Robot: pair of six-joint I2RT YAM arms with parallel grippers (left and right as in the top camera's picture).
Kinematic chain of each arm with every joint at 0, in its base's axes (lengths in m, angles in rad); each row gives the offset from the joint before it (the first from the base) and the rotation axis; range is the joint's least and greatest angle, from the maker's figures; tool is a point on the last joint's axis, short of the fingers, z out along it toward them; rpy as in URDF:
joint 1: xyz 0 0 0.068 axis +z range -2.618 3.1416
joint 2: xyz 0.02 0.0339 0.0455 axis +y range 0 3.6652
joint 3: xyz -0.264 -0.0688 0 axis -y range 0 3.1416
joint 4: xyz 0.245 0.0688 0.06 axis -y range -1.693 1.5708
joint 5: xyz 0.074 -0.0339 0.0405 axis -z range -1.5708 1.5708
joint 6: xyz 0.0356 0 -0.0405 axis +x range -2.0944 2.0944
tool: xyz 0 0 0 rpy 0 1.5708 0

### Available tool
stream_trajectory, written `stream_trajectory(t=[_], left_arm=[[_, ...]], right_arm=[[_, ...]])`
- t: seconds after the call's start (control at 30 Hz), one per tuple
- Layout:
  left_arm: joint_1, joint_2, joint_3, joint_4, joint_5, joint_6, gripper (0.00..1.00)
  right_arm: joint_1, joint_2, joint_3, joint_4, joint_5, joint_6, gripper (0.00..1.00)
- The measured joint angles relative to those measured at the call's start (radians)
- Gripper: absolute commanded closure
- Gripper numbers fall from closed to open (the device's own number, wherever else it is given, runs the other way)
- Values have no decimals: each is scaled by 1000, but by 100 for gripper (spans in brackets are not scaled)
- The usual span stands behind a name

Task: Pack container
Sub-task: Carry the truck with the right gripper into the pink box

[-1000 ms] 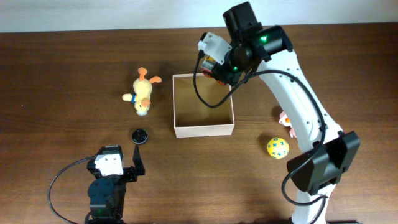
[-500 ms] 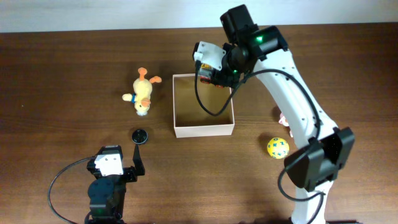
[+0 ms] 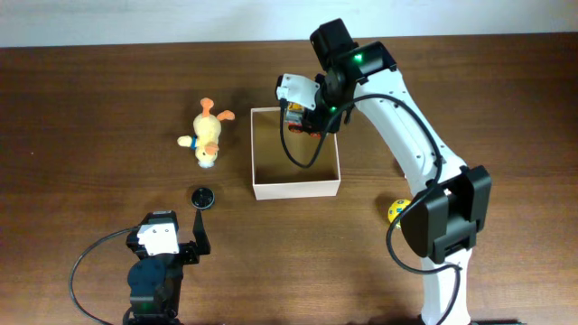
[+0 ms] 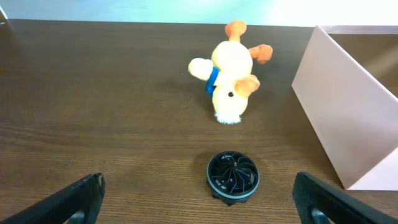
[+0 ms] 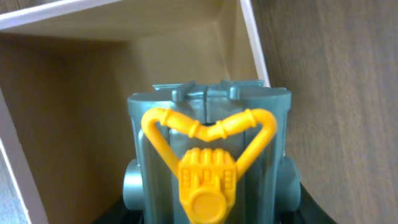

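Cardboard box [image 3: 296, 189], central on the table [image 3: 90, 108], looks empty; right jaws hold a grey toy [image 5: 208, 162] over its far-right corner. Duck [image 3: 208, 135], disc [image 3: 202, 197] and ball [image 3: 392, 213] lie outside; left jaws gape wide.

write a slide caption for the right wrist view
Held in the right gripper, a grey toy with yellow pipework hangs above a corner of the container.

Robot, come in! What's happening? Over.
Right gripper shut on grey-and-yellow toy, over far corner of container. Left gripper open by black disc. Container empty, nothing blocking.
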State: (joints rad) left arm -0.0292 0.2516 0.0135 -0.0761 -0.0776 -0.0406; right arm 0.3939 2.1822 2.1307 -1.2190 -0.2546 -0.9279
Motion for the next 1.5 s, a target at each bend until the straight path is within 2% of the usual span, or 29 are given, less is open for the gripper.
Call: stream_trajectory(t=[0.57, 0.8, 1.5], left_arm=[[0, 0, 0, 0, 0, 0, 1], [0, 0, 0, 0, 0, 0, 1], [0, 0, 0, 0, 0, 0, 1]], right_arm=[[0, 81, 0, 18, -2, -55, 76], [0, 123, 0, 22, -2, -76, 81], [0, 163, 0, 64, 14, -127, 80]])
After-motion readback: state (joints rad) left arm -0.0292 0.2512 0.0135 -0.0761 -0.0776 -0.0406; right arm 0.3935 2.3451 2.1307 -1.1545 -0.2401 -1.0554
